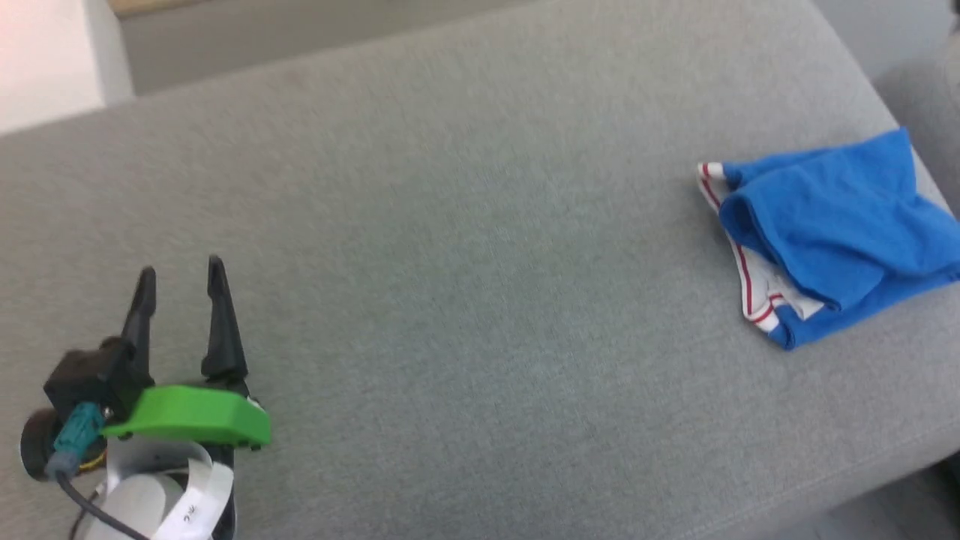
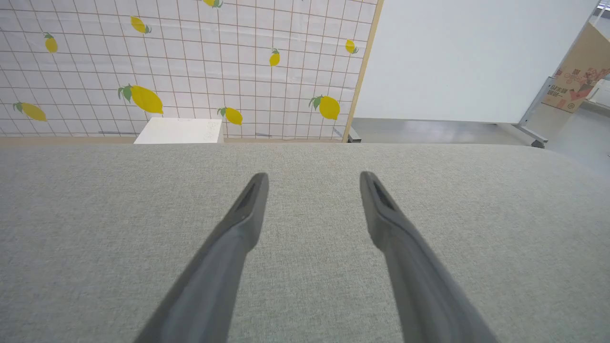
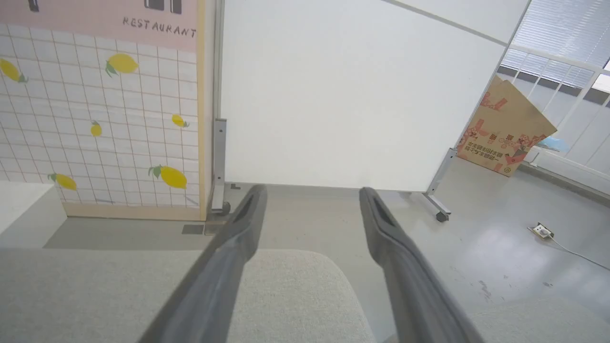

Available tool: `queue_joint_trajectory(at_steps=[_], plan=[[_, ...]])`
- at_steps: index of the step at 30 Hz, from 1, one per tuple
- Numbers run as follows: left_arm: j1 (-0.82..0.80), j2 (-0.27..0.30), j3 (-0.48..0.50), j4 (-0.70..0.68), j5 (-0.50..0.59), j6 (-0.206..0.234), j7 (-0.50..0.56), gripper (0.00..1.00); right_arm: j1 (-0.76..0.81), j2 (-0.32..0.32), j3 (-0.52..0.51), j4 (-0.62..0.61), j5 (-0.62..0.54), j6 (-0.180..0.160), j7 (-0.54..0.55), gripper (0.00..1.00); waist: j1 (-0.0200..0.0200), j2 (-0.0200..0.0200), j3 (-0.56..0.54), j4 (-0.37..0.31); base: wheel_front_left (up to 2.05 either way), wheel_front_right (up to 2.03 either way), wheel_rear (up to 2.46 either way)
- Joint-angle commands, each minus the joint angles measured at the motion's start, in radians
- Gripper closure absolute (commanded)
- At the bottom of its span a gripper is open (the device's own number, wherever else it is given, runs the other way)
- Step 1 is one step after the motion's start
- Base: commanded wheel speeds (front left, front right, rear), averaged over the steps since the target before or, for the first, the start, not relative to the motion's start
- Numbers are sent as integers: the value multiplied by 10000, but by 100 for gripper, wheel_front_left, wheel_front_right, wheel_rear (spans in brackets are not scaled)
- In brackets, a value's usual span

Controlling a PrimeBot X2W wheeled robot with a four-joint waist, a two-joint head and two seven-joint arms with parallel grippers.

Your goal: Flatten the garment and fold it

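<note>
Bunched royal-blue soft jersey garment (image 1: 832, 217), red-white striped trim, lies right: we judge it light, limp; pinch trimmed edge. Our left tool (image 1: 181, 268), right tool (image 3: 310, 189) spread, empty.

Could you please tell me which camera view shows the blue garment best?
The head view: the garment lies bunched near the right edge of the cushion, its red-and-white trim visible. The wrist views look toward the lemon-print wall and the floor.
</note>
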Motion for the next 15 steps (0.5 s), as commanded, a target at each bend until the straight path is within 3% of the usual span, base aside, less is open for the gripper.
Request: queue_joint_trajectory(at_steps=[1,9,15], plan=[[151,-54,61,134,-90,-66,-181,0,325,305,-151,-157,17,-15,-279,0,1,-1,-1430,730,0,0,0],[764,-318,310,508,-436,-140,-690,0,2316,1884,-1415,-1577,-434,-15,-1515,0,1,-1,-2449,1605,0,0,0],[971,-410,397,552,-518,-201,-840,0,4177,2949,-2455,-3196,-1121,-15,-1800,0,1,-1,-2844,2234,0,0,0]])
